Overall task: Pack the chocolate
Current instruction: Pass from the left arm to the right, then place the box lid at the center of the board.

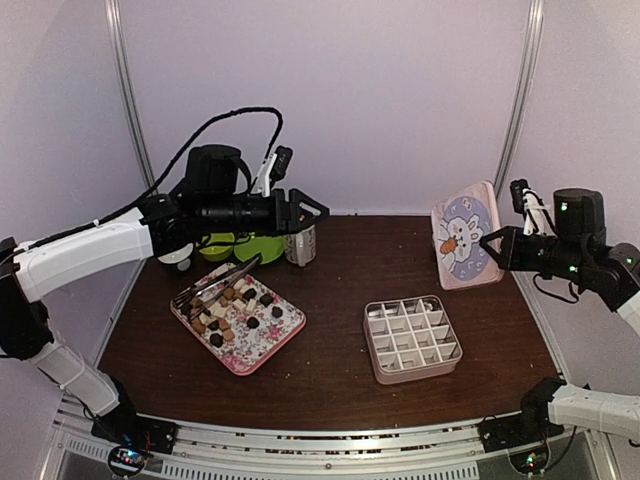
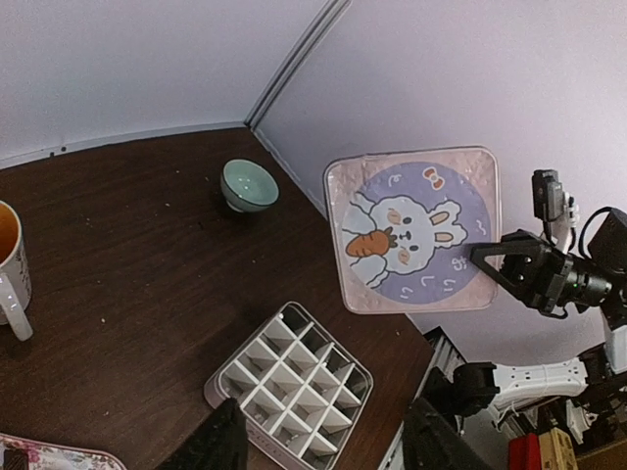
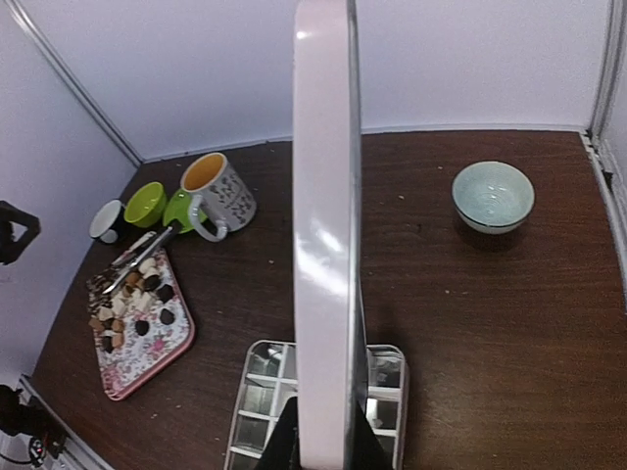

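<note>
Seen edge-on from the right wrist, the pink bunny lid (image 3: 323, 225) hides the fingers of the right hand (image 1: 490, 242), which grips its edge. The left hand (image 1: 316, 211) hangs with jaws part open, partly covering a patterned mug (image 1: 300, 246) beneath it. The chocolates (image 1: 232, 305) lie on a floral tray (image 1: 275, 335) below that hand, with tongs (image 1: 215, 280) across them. A divided box (image 1: 412, 338) sits on the worktop (image 1: 340, 270) below the lid.
</note>
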You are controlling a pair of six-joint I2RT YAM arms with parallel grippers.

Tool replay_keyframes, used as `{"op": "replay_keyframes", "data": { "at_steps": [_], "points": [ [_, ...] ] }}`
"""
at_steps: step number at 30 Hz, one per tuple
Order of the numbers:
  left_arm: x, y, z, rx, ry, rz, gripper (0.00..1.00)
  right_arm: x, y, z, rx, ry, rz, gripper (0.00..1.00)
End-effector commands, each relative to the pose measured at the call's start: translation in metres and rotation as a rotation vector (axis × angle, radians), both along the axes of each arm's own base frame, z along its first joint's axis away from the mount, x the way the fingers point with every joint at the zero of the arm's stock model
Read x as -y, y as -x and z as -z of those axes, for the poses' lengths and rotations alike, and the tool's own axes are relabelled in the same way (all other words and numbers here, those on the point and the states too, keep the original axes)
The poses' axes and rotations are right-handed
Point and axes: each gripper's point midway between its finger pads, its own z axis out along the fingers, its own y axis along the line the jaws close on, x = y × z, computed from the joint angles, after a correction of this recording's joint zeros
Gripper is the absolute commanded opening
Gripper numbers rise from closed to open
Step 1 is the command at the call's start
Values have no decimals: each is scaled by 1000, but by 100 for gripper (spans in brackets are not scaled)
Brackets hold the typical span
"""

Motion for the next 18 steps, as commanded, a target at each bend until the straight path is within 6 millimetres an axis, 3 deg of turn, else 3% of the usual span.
{"op": "replay_keyframes", "data": {
  "at_steps": [1, 10, 18],
  "points": [
    [-12, -2, 19, 37, -111, -54, 56, 56, -21, 14, -27, 307, 263, 0],
    [-16, -2, 31, 27, -151, -73, 53, 88, -46, 69, -191, 635, 443, 0],
    [-13, -5, 34, 17, -155, -75, 52, 90, -59, 130, -362, 933, 463, 0]
  ]
}}
